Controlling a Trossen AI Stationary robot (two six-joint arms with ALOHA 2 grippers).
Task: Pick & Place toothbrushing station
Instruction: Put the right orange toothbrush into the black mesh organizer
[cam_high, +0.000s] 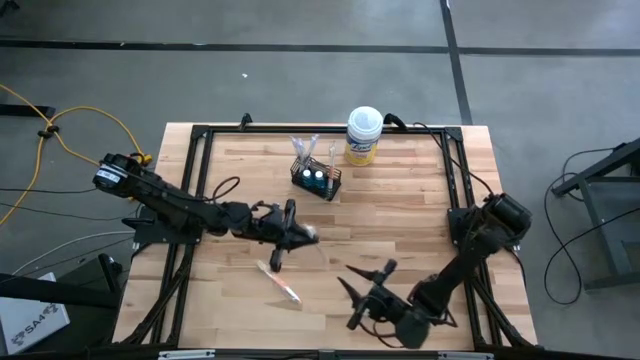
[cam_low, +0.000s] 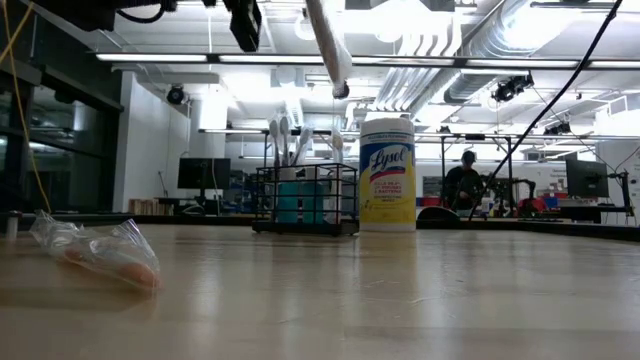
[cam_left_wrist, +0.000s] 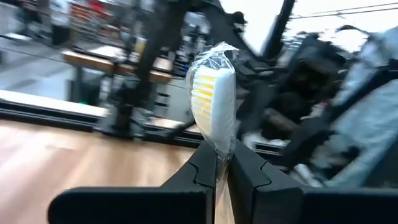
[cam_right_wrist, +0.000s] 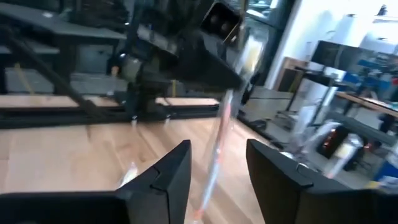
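My left pincer (cam_left_wrist: 222, 167) reached toward three o'clock, clamped on a wrapped toothbrush (cam_left_wrist: 214, 99); my right pincer (cam_right_wrist: 217, 165) stood wide at five o'clock.

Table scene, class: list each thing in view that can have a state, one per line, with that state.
Left gripper: shut on wrapped toothbrush, lifted off the table.
Right gripper: open, holding nothing.
Wire basket: upright, with toothbrushes and tubes inside.
Wipes canister: upright, lid on.
Loose toothbrush: lying flat, wrapped.
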